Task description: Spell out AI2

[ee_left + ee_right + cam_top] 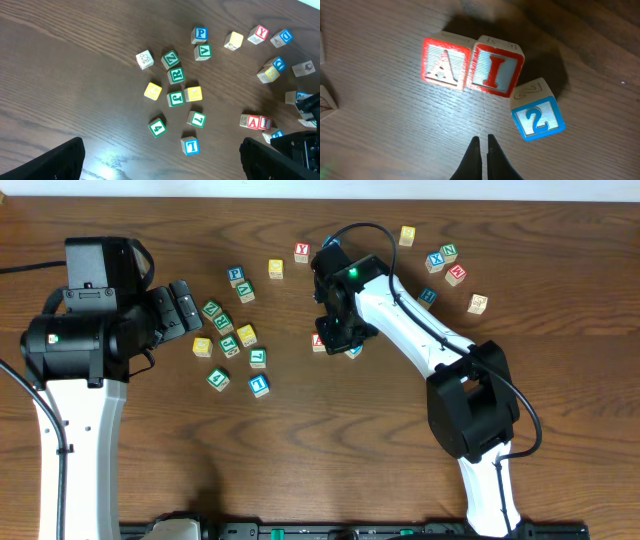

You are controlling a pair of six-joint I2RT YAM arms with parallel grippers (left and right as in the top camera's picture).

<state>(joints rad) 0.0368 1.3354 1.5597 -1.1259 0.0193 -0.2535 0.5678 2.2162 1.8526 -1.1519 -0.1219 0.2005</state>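
Wood table: dark brown grain, with toy letter blocks scattered over it.
A: red letter inside a red border on a pale face. Its right edge touches I.
I: red in the same style, tipped slightly clockwise against A.
2: blue numeral inside a blue border. It lies below and to the right of I, close to its corner, and is turned off the line of the other two.
Word: reads A, I, 2 left to right in the right wrist view, with the 2 dropped lower than the letters.
Right gripper: fingers pressed together to a thin slit, holding nothing. It hangs just below the A–I pair without touching either block.
Left gripper: fingers spread wide at the bottom corners of its own view, holding nothing.
Other writing, left wrist view: blue P, green R, green 4, red Y.
Other writing, overhead: blue X beside green N, at the upper right.
Overhead only: the right arm covers the word, so just a red edge and a blue sliver peek out.
Left wrist only: A and I show small at the right. Beside them is a blue block I cannot read.
Right wrist only: all three faces are close up and legible.
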